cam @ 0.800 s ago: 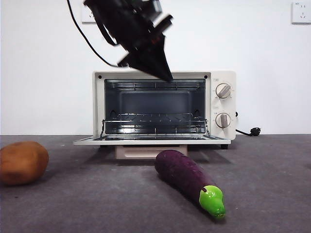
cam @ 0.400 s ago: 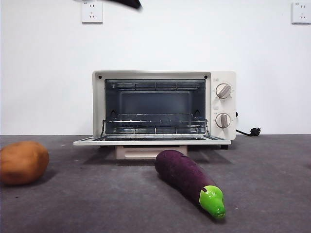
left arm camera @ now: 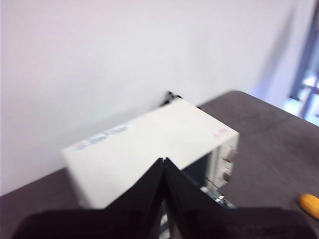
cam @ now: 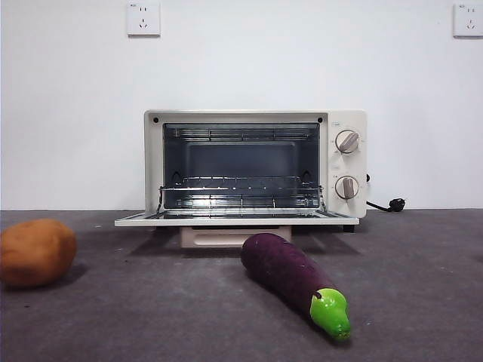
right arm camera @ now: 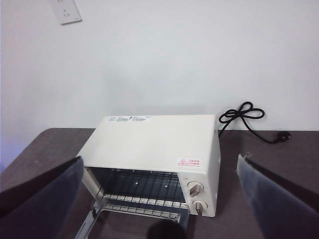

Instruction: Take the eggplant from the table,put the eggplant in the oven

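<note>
grey felt table (cam: 423,256) carries the cream oven (cam: 255,162), door down, near its back edge. the purple eggplant (cam: 290,275) lies before it, long axis slanting, green cap toward the front edge. right gripper (right arm camera: 159,199) spread wide above, probably nearer; left gripper (left arm camera: 164,164) pressed together.

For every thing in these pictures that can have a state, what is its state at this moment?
oven: door folded down flat, fully open; wire rack inside bare.
eggplant: lying on the table in front of the oven door, green cap toward the camera, not held.
potato: resting on the table, apart from the oven.
left gripper: shut, holding nothing, above the oven.
right gripper: open, holding nothing, above the oven.
</note>
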Controlling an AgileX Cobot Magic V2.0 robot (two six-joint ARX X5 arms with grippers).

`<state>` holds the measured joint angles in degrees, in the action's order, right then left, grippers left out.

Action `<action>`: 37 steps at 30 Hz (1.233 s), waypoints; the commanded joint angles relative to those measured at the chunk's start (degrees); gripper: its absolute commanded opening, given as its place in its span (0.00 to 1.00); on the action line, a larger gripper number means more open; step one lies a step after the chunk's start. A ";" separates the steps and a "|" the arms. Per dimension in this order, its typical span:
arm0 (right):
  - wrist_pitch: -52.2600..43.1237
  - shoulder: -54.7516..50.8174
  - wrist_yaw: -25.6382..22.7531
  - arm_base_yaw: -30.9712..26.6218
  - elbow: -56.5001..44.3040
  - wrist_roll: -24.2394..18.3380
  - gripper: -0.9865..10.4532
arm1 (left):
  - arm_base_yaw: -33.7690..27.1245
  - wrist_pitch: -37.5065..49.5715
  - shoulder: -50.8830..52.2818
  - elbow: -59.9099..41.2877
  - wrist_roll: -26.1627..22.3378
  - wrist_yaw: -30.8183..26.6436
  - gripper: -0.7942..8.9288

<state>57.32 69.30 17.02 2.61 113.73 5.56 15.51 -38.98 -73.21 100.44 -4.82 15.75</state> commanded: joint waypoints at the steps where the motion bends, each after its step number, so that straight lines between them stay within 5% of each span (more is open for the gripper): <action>1: -0.26 -0.02 0.85 0.07 0.11 0.28 0.69 | -0.76 -1.38 2.82 -0.48 0.81 -3.63 0.08; 6: -0.26 -0.02 1.49 0.07 0.11 0.31 0.69 | -1.03 -4.42 8.15 -0.48 0.68 -10.99 0.08; 15: 0.09 -0.02 1.70 0.87 0.11 0.46 0.69 | -1.03 -8.15 12.50 -0.48 -0.35 -14.27 0.08; 27: 6.88 4.31 1.29 12.74 0.11 0.17 0.69 | -1.03 -9.44 12.35 -0.48 -1.25 -14.27 0.08; 37: 17.25 15.19 -6.38 22.95 -0.31 -2.95 0.69 | -1.01 -9.60 12.35 -0.48 -1.84 -14.27 0.08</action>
<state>74.32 83.66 11.14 24.95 113.82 3.49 14.68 -48.86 -61.06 100.40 -5.67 1.67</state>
